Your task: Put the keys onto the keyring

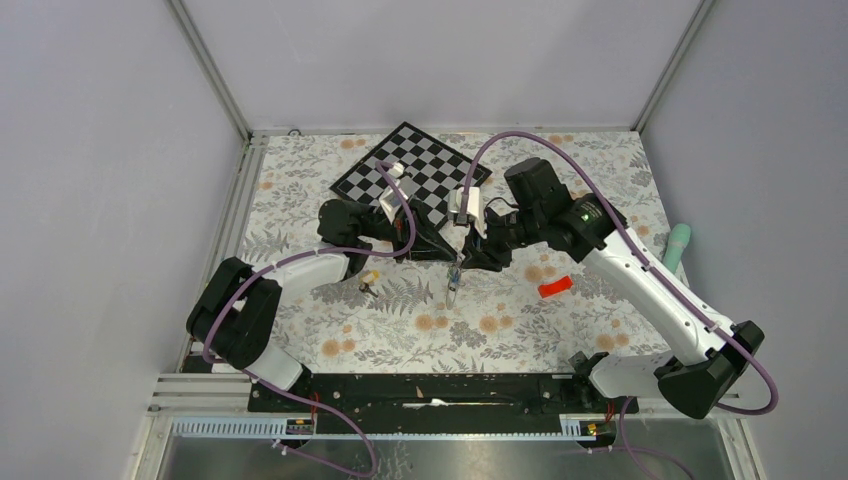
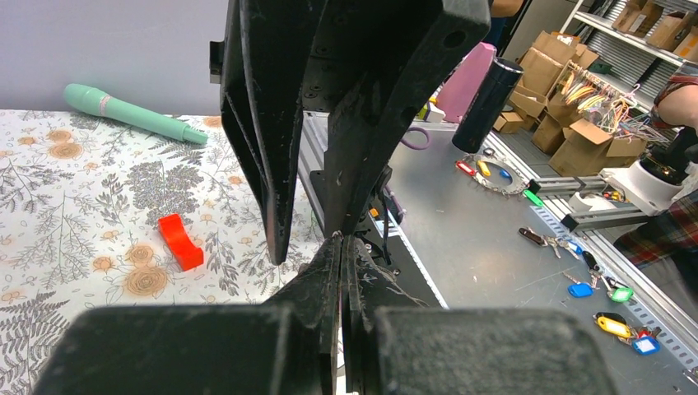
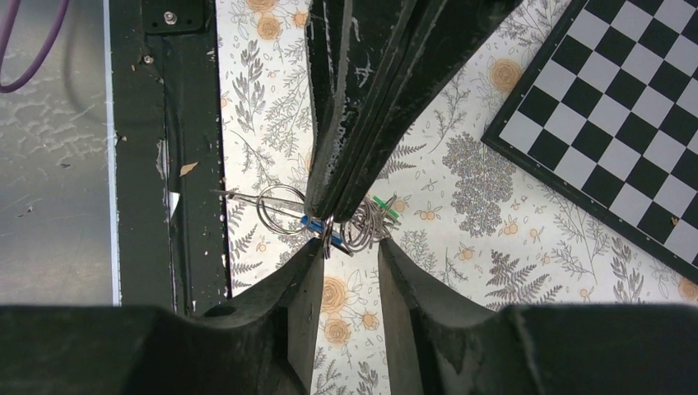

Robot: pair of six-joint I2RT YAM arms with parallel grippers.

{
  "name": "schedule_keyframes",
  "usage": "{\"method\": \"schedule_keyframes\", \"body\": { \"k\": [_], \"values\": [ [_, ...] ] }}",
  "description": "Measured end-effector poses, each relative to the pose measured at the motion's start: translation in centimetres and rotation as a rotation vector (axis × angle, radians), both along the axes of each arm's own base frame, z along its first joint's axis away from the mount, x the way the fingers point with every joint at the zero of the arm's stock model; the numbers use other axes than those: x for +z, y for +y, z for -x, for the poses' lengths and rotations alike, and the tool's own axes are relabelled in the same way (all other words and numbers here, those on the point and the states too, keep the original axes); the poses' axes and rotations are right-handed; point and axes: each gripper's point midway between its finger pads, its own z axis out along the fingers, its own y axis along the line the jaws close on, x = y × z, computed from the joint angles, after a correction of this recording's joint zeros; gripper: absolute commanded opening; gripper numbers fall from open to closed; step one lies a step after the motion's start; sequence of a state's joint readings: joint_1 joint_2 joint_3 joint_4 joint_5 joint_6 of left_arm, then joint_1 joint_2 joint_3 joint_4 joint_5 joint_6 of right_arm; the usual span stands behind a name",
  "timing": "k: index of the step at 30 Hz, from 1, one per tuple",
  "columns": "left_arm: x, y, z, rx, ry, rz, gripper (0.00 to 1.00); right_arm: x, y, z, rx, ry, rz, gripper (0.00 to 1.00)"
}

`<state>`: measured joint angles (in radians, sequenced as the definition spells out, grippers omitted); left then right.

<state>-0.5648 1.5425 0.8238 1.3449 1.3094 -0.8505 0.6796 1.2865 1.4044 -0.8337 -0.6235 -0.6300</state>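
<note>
**A:** Entry, left gripper [image 2: 341, 247]: fingers pressed flat together, no gap. In the right wrist view they come in from above and pinch the key bunch [image 3: 362, 229], thin silver wire rings carrying small keys with a blue and a green plastic tag.

**B:** Noted. Which loop is the keyring proper?

**A:** Cannot tell; the rings overlap. In the top view the bunch hangs above the flower-printed tablecloth [image 1: 480, 330], between the two arms and clear of the cloth.

**B:** Right gripper [image 3: 351, 251]?

**A:** Jaws apart, nothing held. Its fingertips sit on either side just below the bunch; I cannot tell whether they touch it.

**B:** Other keys?

**A:** One small key with a yellow plastic tag [image 1: 368, 281] lies on the cloth, near the left gripper.

**B:** Other items?

**A:** The small red plastic block [image 2: 181, 241] lies on the cloth to the right. The mint-green plastic cylinder [image 2: 136, 113] is at the right edge. The black-and-white checkerboard [image 3: 609, 107] lies flat at the far side.
</note>
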Motion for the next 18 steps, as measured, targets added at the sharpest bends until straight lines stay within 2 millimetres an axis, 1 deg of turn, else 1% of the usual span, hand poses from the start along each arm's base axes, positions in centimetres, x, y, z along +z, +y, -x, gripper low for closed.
{"method": "schedule_keyframes", "body": {
  "k": [4,8,10,18],
  "values": [
    [-0.01,-0.05,-0.09,0.004,0.007,-0.001,0.0,0.3,0.2,0.18,0.012,0.003,-0.013,0.37],
    [-0.01,-0.07,-0.14,0.007,0.012,-0.002,0.0,0.35,0.29,0.27,0.018,0.007,-0.018,0.34],
    [0.0,-0.08,-0.15,0.008,0.012,-0.001,0.0,0.27,0.32,0.24,0.018,0.009,-0.016,0.3],
    [0.07,-0.13,-0.26,0.014,0.014,0.003,0.0,0.22,0.38,0.32,0.022,0.016,-0.018,0.07]
  ]
}}
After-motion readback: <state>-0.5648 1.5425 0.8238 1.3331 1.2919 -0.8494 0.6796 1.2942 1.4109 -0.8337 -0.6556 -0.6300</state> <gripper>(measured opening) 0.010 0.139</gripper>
